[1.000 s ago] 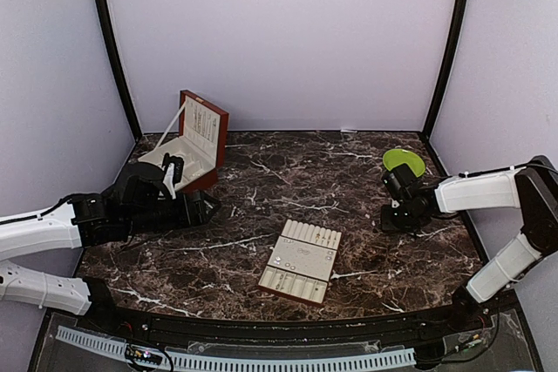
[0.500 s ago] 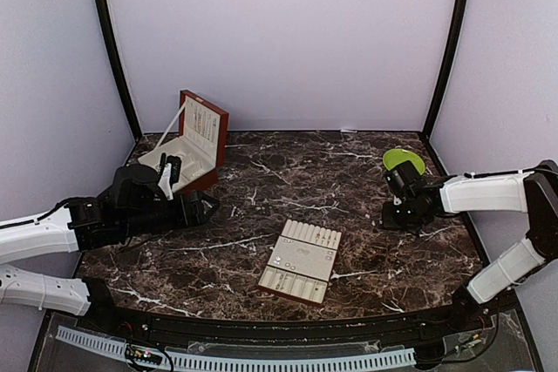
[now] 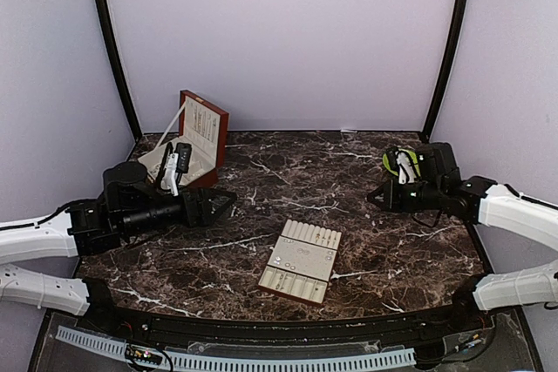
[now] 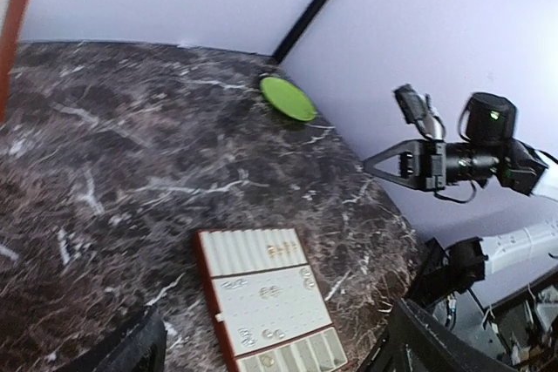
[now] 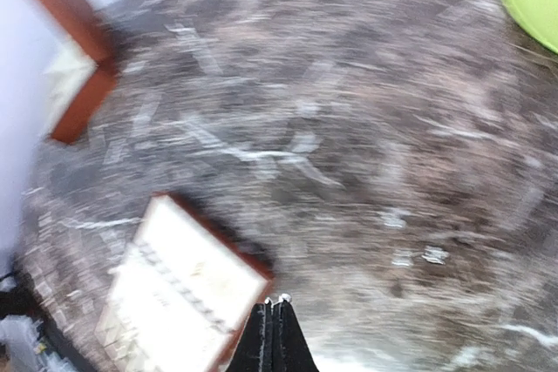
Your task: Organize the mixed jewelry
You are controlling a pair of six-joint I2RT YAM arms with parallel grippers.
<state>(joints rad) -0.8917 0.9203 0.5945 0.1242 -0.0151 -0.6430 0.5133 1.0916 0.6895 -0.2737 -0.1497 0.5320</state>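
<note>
Jewelry (image 4: 270, 292): several tiny silvery pieces in the cream slotted tray (image 4: 231, 254); a few loose on the marble table (image 3: 288, 172).
Progress: judged well along; sorting by kind too small to check.
Tray: 6 o'clock of table centre.
Wooden box (image 3: 205, 128): 10 o'clock, lid up, contents unreadable.
Green dish (image 4: 288, 98): 2 o'clock, nothing made out inside.
Left gripper (image 3: 220, 204): 9 o'clock, spread wide, holding nothing.
Right gripper (image 5: 272, 302): 3 o'clock, tips pressed together, nothing visible between.

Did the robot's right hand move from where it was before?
Yes. The right hand shifted left and back toward the green dish, and its wrist now covers part of the dish.
</note>
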